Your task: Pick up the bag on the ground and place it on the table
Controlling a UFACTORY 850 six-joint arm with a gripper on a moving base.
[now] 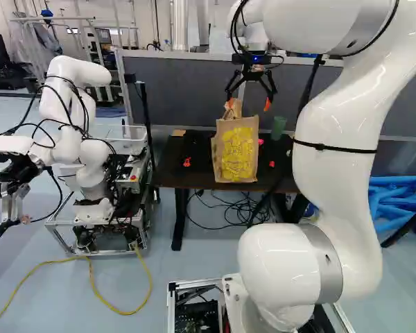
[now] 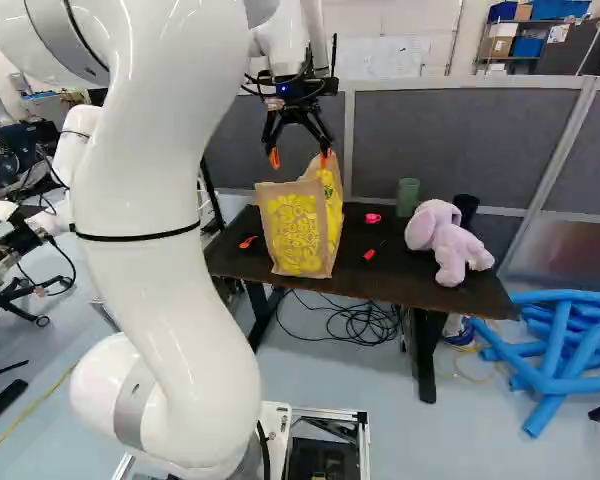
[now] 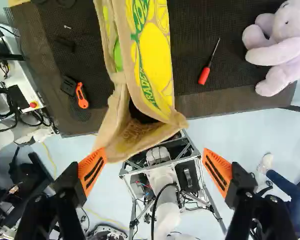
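Bag [image 1: 236, 149], upright, on worktop [image 2: 405, 278]

Gripper [image 3: 154, 154]: one, fingers wide apart, above the bag's mouth. Placement: apparently made. Handling advised: slow, straight lift, fingers kept spread, lest a pad snag the rim and tip it.

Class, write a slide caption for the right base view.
Open gripper at the top of a yellow-printed bag standing on a dark table, shared with a pink plush toy.
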